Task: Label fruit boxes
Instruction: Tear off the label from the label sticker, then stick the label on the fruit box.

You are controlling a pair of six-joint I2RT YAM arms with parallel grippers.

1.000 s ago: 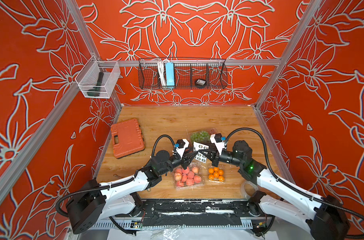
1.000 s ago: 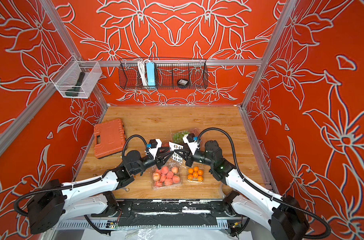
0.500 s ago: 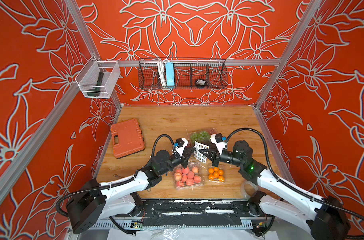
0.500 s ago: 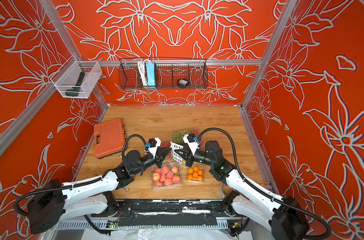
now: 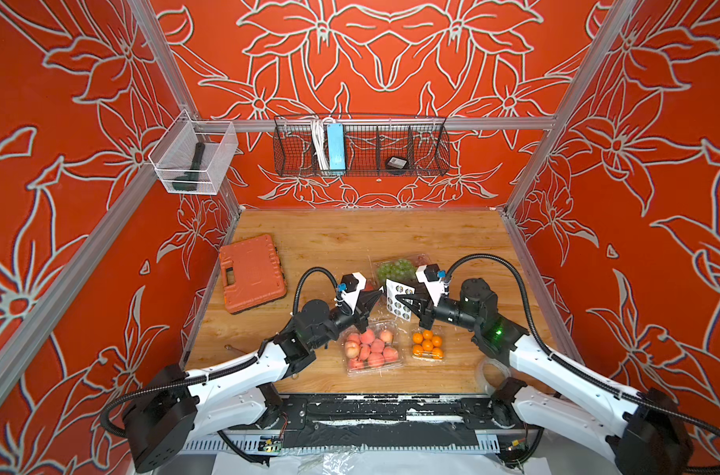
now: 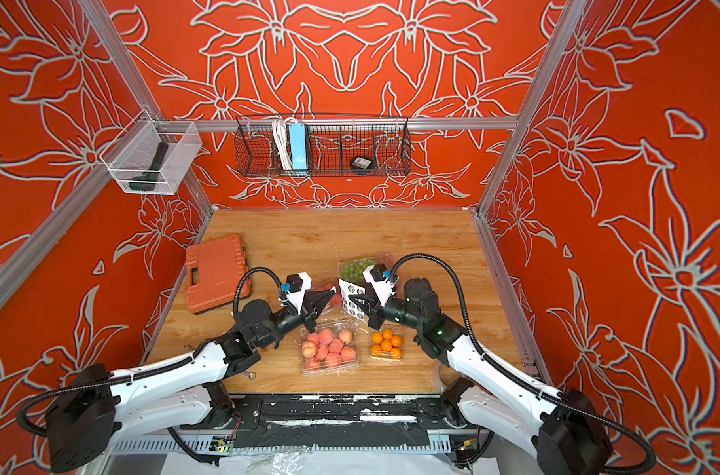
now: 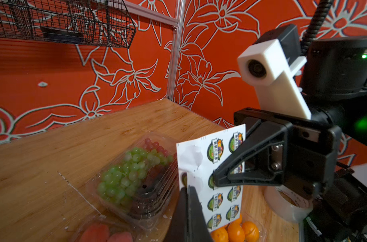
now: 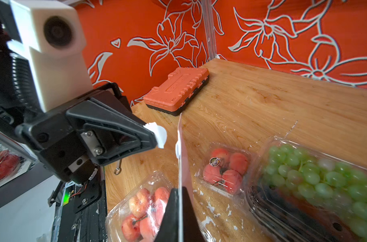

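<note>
My right gripper [image 8: 179, 189] is shut on the right edge of the white sticker sheet [image 7: 199, 159], holding it upright above the table. My left gripper [image 7: 186, 188] is shut on one round sticker [image 8: 160, 134], a small gap away from the sheet [image 8: 181, 159]. In both top views the two grippers [image 5: 379, 293] [image 5: 397, 297] meet tip to tip over the fruit boxes. Below them are the large peach box [image 5: 372, 347], the orange box [image 5: 427, 344] and the grape box [image 5: 395, 269]. The small peach box [image 8: 224, 167] has a round label on its lid.
An orange tool case [image 5: 252, 273] lies at the table's left side. A roll of clear tape [image 7: 283, 207] sits near the front right, under my right arm. A wire basket [image 5: 360, 146] and a clear bin [image 5: 194, 162] hang on the walls. White scraps dot the wood near the boxes.
My left gripper's jaws have closed on a sticker at the sheet's edge. The right gripper has stayed shut and kept hold of the sheet.
</note>
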